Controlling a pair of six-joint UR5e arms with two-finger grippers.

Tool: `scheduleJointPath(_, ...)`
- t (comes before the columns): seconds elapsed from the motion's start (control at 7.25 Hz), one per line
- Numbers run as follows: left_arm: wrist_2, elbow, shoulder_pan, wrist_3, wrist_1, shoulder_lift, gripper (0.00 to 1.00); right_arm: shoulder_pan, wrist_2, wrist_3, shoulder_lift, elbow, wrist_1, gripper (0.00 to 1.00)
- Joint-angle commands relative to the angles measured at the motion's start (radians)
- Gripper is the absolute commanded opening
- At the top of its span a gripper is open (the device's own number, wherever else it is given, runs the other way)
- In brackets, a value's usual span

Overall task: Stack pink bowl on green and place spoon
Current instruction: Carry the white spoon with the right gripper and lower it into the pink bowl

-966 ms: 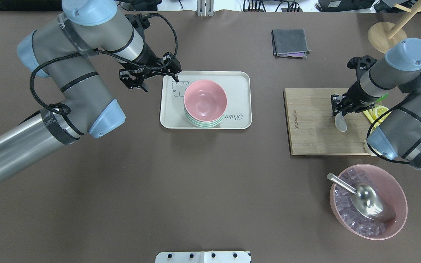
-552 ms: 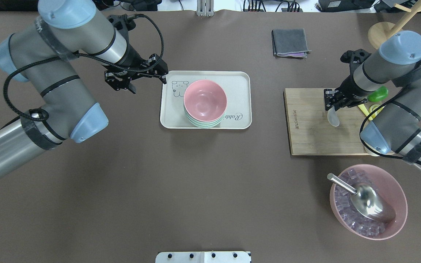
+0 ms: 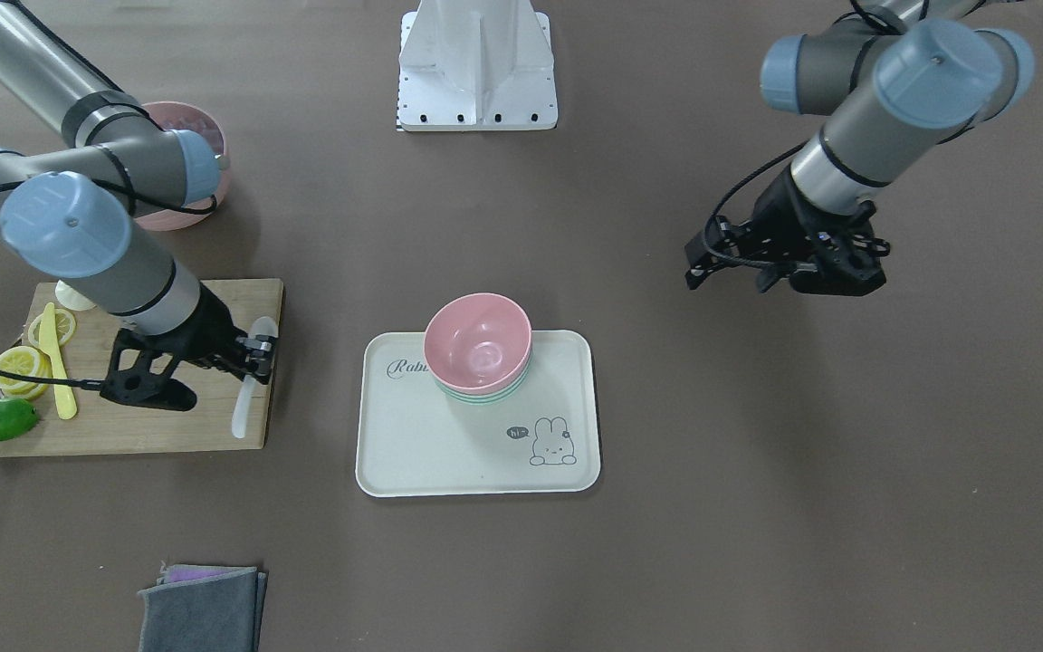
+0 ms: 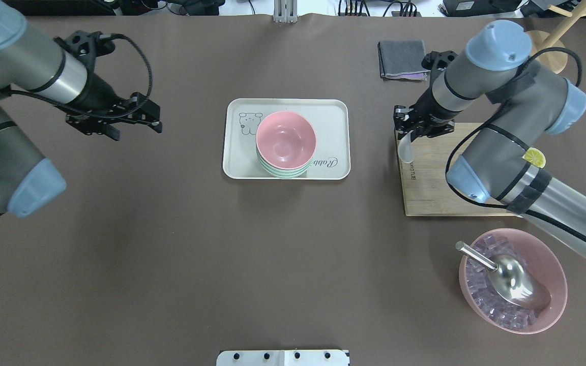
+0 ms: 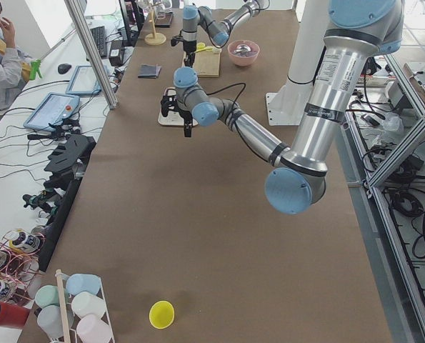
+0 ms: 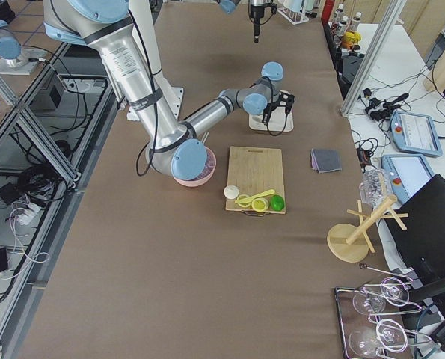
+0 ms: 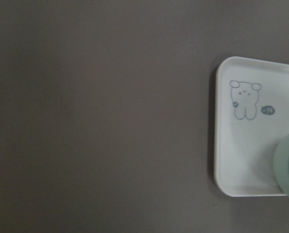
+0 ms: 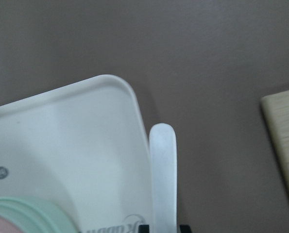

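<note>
On the tray [image 4: 333, 109]: pink bowl [image 4: 286, 140] sits nested on the green bowls [image 4: 283, 174]; stacking looks done.
Left pincer [image 4: 138, 126]: has backed off since a second ago, now well clear over bare surface at the tray's 9 o'clock, jaws spread, empty.
Right pincer [image 4: 409, 133]: clamped on the spoon [image 4: 405, 150] handle, carried from mid cutting board [image 4: 435, 193] to its 9 o'clock edge, trayward. Placing the spoon is what's left.
Hard to see: green bowls show only their rims and sides; the wrist view cuts off the grip point.

Matt plastic pink bowl [image 4: 285, 140], smooth cream tray [image 4: 333, 117], grained wooden board [image 4: 430, 193], shiny metal scoop [image 4: 519, 284]
</note>
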Motion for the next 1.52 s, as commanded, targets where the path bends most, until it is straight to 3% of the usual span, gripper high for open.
scheduleJointPath(0.0,-0.008,-0.004,-0.034,0.073,-0.002,0.049,0.98,-0.072,-0.083,0.14,0.145,-0.035,-0.037,0.0)
scheduleJointPath(0.55,-0.008,-0.004,-0.032,0.073,-0.002,0.051,0.98,-0.084,-0.108,0.206,0.246,-0.113,-0.037,0.0)
scheduleJointPath(0.69,-0.008,-0.003,-0.032,0.073,-0.002,0.051,0.98,-0.088,-0.129,0.225,0.266,-0.142,-0.037,0.4)
scheduleJointPath(0.83,-0.006,-0.001,-0.032,0.073,0.0,0.051,0.98,-0.097,-0.162,0.217,0.271,-0.159,-0.036,0.99)
scheduleJointPath(1.1,-0.006,0.005,-0.032,0.073,0.0,0.053,0.98,-0.095,-0.16,0.106,0.256,-0.129,-0.068,1.0)
scheduleJointPath(1.38,-0.008,0.007,-0.038,0.084,0.0,0.066,0.98,-0.021,-0.124,-0.046,0.093,0.07,-0.131,1.0)
